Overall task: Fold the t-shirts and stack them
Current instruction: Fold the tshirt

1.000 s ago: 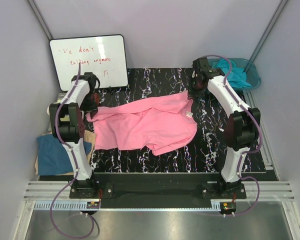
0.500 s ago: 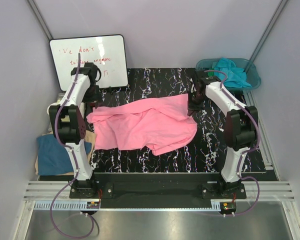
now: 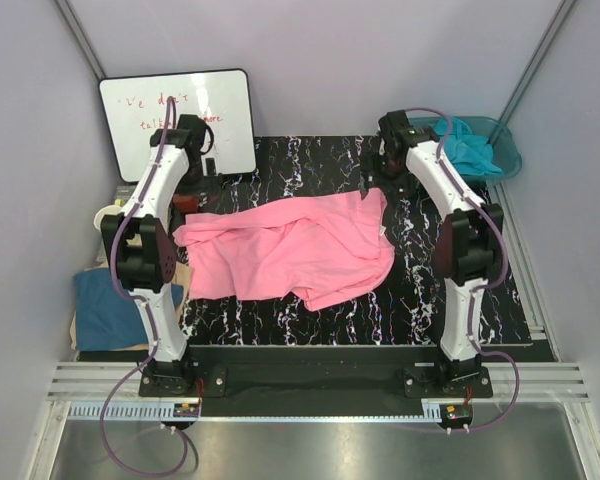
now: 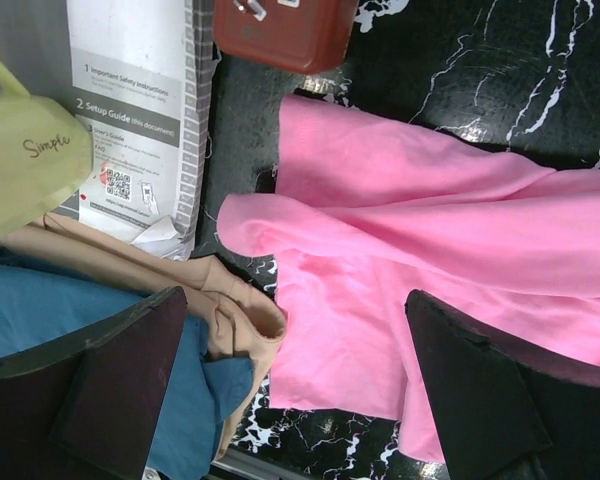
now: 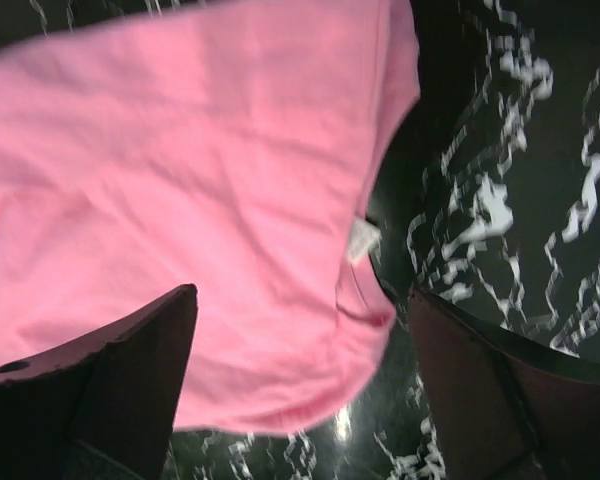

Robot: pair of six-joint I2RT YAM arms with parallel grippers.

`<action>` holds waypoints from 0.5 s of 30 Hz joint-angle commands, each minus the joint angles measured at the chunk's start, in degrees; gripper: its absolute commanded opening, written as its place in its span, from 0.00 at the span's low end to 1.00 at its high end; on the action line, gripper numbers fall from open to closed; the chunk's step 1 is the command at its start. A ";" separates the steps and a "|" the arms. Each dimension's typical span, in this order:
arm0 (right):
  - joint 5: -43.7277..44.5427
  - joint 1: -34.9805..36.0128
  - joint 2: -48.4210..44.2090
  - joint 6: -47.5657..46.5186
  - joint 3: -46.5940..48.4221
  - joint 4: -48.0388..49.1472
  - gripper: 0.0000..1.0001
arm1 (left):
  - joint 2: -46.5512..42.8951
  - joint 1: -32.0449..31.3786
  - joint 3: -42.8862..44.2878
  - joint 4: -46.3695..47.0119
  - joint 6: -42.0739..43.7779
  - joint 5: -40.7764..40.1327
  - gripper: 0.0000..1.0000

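Observation:
A bright pink t-shirt (image 3: 290, 250) lies spread and wrinkled across the middle of the black marbled table (image 3: 430, 290). My left gripper (image 3: 193, 175) hangs open above its far left corner. In the left wrist view the left gripper (image 4: 295, 300) has the shirt's (image 4: 430, 250) folded left edge below it, and nothing is held. My right gripper (image 3: 382, 172) is open above the shirt's far right corner. In the right wrist view the right gripper (image 5: 302, 298) is over the pink cloth (image 5: 180, 180) and its white label (image 5: 361, 240). A turquoise t-shirt (image 3: 467, 145) sits in the basin; a dark blue one (image 3: 105, 305) lies left of the table.
The teal plastic basin (image 3: 508, 150) stands at the far right corner. A whiteboard (image 3: 177, 120) leans at the far left. By the table's left edge are a red box (image 4: 285, 30), a printed leaflet (image 4: 135, 100), a yellow-green bag (image 4: 25, 160) and tan cloth (image 4: 180, 285).
Both grippers have opened and let go of the pink shirt's far corners. The left arm has drawn up and back toward the far side. The shirt has settled on the table.

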 commanded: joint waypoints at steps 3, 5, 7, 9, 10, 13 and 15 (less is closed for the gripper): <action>-6.49 -0.24 15.39 0.37 15.48 2.41 0.27 | 1.69 -0.48 3.81 0.53 1.40 1.76 0.99; -10.28 0.02 21.63 1.17 23.57 1.28 0.00 | 1.69 -0.48 4.25 0.27 1.31 1.76 0.99; -13.55 0.63 27.69 0.56 32.93 -2.58 0.00 | 1.78 -0.48 4.52 -0.17 1.23 1.76 0.99; -14.08 0.82 30.86 0.64 36.24 -4.09 0.00 | 1.86 -0.48 5.13 -0.43 1.14 1.67 0.99; -13.73 0.73 31.05 1.08 35.90 -3.66 0.00 | 1.95 -0.48 5.31 -0.70 1.05 1.59 0.99; -10.57 0.73 32.54 1.44 35.55 -3.39 0.00 | 2.22 -0.56 6.10 -1.14 0.79 1.76 0.99; -7.85 0.82 33.60 1.52 35.55 -3.56 0.00 | 2.13 -0.74 6.28 -1.23 0.78 2.03 0.99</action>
